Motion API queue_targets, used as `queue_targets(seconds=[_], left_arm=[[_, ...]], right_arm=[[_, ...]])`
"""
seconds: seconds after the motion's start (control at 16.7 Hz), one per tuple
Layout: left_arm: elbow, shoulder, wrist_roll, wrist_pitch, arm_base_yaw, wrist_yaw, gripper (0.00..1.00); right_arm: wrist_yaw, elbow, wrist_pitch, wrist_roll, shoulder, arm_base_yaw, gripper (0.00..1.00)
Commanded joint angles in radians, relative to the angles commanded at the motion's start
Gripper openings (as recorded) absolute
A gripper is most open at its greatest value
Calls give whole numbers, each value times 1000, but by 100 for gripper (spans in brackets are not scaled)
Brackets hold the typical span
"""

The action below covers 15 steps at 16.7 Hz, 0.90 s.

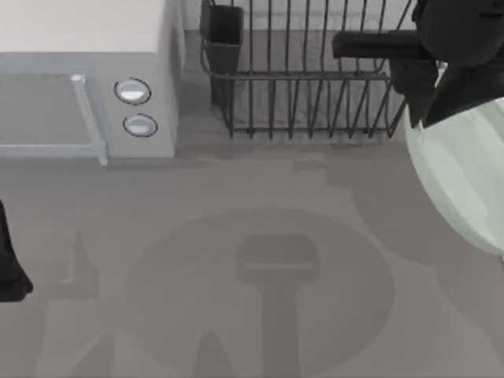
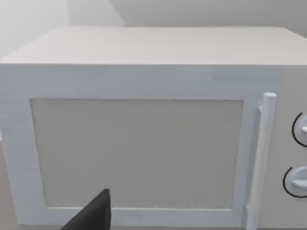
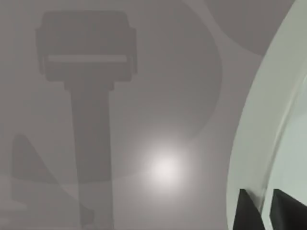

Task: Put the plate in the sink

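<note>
The plate (image 1: 465, 181) is pale mint-green and hangs tilted in the air over the table's right side. My right gripper (image 1: 427, 114) is shut on the plate's far rim, just right of the dish rack. In the right wrist view the plate (image 3: 261, 139) curves past the grey tabletop, and the black fingers (image 3: 247, 213) pinch its rim. The sink is out of view. My left arm (image 1: 9, 268) stays parked at the table's left edge. A black part of the left gripper (image 2: 93, 218) faces the microwave door.
A white microwave (image 1: 87, 79) with two knobs stands at the back left, its door (image 2: 139, 153) shut. A black wire dish rack (image 1: 307, 79) with a dark cup (image 1: 224, 35) stands at the back centre. The shadow (image 1: 268, 283) of plate and gripper lies on the grey tabletop.
</note>
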Motion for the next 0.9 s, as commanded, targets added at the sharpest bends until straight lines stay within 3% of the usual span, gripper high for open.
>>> queue_targets(seconds=[0.42, 0.9], left_arm=[[0, 0, 0, 0, 0, 0, 100], [0, 0, 0, 0, 0, 0, 100]], right_arm=[[-1, 68, -6, -63, 74, -60, 0], [-8, 551, -28, -465, 617, -464, 0]])
